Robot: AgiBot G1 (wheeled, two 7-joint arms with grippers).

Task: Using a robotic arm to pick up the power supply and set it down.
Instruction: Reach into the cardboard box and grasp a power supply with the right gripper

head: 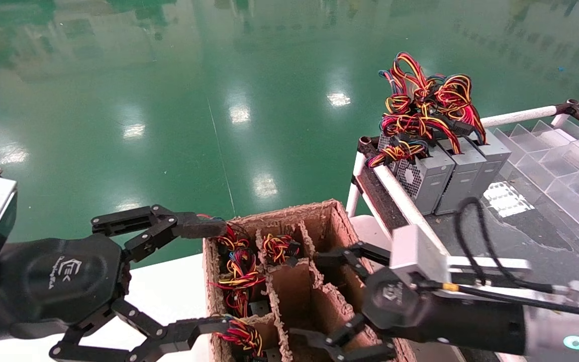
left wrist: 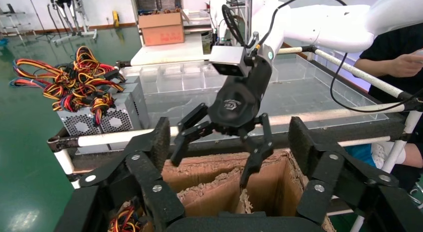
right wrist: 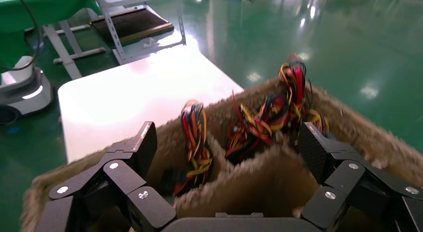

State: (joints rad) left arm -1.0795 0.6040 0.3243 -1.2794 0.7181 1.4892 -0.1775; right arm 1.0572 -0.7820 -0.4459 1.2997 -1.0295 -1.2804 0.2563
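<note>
1. While the right tool (head: 342,301) is held spread wide over the right-hand compartments of the cardboard crate (head: 332,216), nothing is gripped by it.
2. Open room is seen inside those compartments, bounded by ragged dividers.
3. The left tool (head: 209,279), also released, is poised at the crate's left edge, over wire bundles (head: 239,274).
4. The power supply (head: 427,176) is seen standing with others in a row on the bench (head: 520,236), against its white rail (head: 405,201), well apart from both tools.
5. Supply bodies inside the crate are mostly hidden; only wires are made out.
</note>
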